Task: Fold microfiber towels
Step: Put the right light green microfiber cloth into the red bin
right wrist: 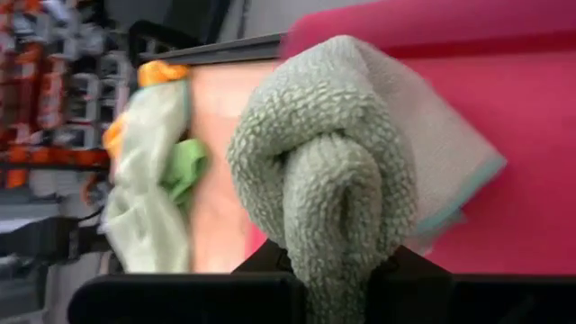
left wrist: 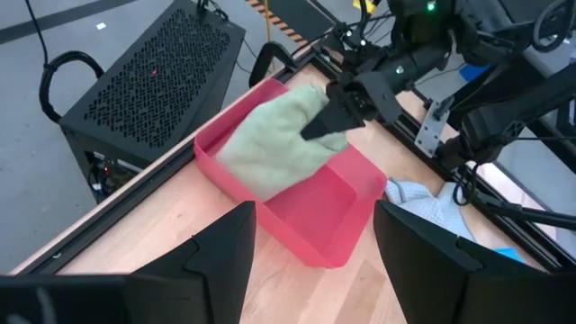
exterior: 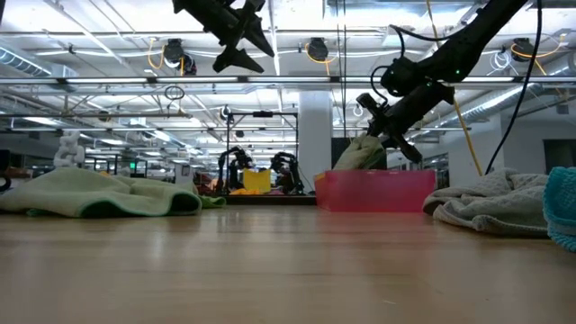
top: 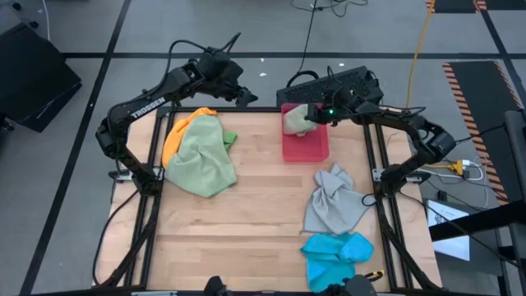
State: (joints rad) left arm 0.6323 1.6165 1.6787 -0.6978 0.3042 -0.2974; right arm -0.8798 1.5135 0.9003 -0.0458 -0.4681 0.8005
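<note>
Sage towel (top: pixel 296 120), folded into a bundle, hangs over the far end of the pink tray (top: pixel 312 148), pinched in the right gripper (top: pixel 313 117), whose fingers are shut on it; the cloth bulges over them in the right wrist view, hiding their tips. At the tabletop's (top: pixel 255 222) left, a pale green towel (top: pixel 201 160) covers most of an orange towel (top: pixel 177 136). Grey towel (top: pixel 333 201) and blue towel (top: pixel 335 255) lie crumpled at right. Left gripper (top: pixel 244 97) hovers beyond the far edge, fingers partly open, holding nothing.
</note>
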